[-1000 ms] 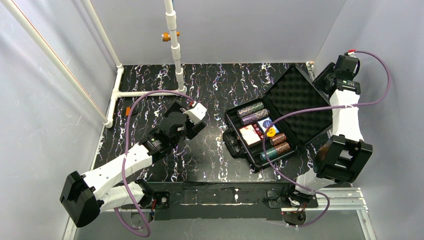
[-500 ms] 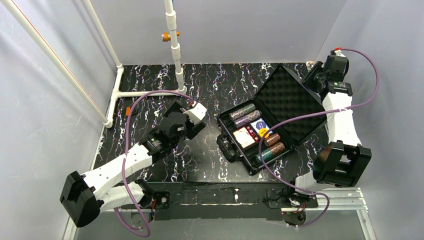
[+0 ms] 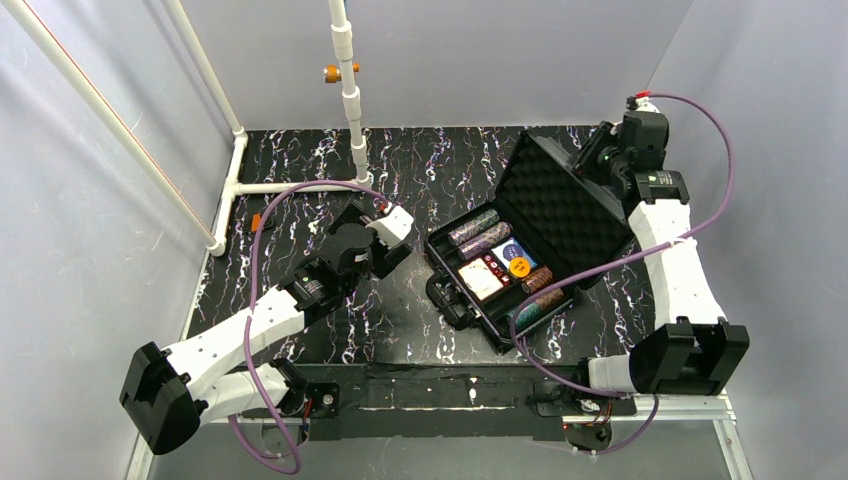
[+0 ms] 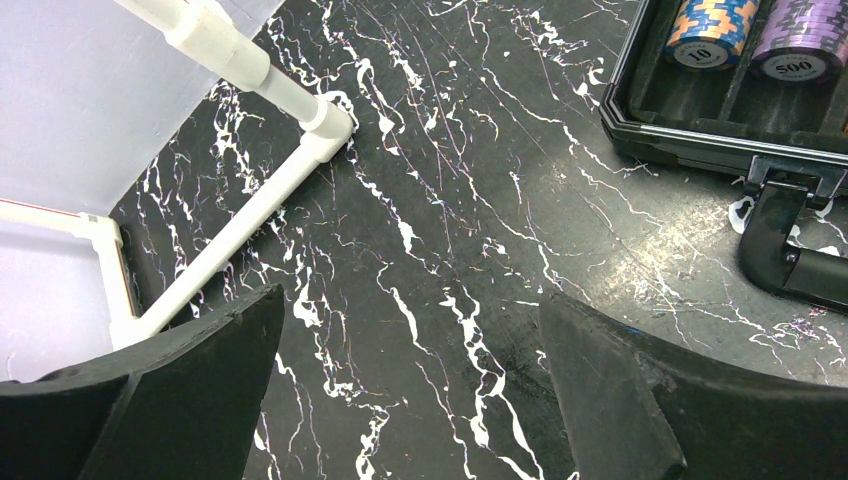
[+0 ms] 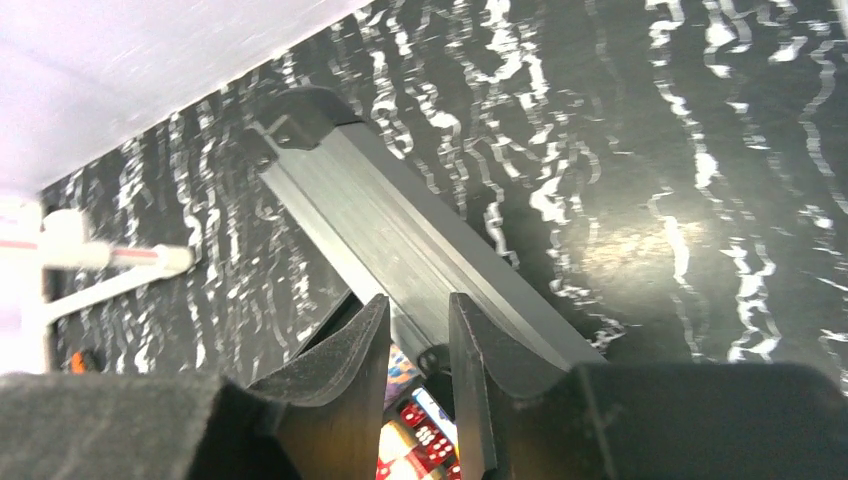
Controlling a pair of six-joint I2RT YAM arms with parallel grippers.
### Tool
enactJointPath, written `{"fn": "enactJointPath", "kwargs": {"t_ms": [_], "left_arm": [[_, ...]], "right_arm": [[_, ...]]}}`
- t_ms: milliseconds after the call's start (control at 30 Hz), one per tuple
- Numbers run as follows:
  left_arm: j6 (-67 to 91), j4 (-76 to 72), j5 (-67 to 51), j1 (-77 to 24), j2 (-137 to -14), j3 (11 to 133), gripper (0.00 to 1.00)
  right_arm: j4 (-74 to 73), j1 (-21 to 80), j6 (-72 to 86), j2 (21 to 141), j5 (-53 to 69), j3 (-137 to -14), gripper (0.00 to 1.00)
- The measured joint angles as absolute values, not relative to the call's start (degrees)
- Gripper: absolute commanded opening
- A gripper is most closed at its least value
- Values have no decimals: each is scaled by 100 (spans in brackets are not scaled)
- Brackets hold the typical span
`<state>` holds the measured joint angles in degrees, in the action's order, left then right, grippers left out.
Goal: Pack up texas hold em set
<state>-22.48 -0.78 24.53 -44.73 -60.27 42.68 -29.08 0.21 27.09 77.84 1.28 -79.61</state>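
I read two marks, both on chips in the case: "10" on the orange-and-blue chip stack [image 4: 706, 30]; "500" on the purple chip stack [image 4: 800, 40]

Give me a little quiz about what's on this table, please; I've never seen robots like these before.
1. Which gripper grips the edge of the lid of the case? A) left gripper B) right gripper C) neither
2. True or false: the case is fully shut.
3. Fill in: the left gripper's jaws stand ____ above bare table.

Key
1. B
2. False: the lid stands raised, and the chip stacks inside still show.
3. open
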Motion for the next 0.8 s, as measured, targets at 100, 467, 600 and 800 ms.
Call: {"fn": "enactJointPath", "kwargs": {"t_ms": [100, 467, 600, 800], "left_arm": [[-2250, -78, 2453, -4473, -6027, 4268, 98], [-2252, -78, 2462, -4473, -6027, 4268, 98], [-2255, -78, 2469, -4473, -6025, 4268, 98], [-2274, -78, 2497, -4475, -6020, 4268, 98]], "right_arm": [[-2827, 355, 2845, 7627, 224, -7859, 36], [-2502, 1426, 3385, 7356, 777, -7437, 36], [-2534, 1730, 3588, 7356, 1076, -7306, 36], [-2604, 2163, 3787, 7456, 1334, -7140, 37]]}}
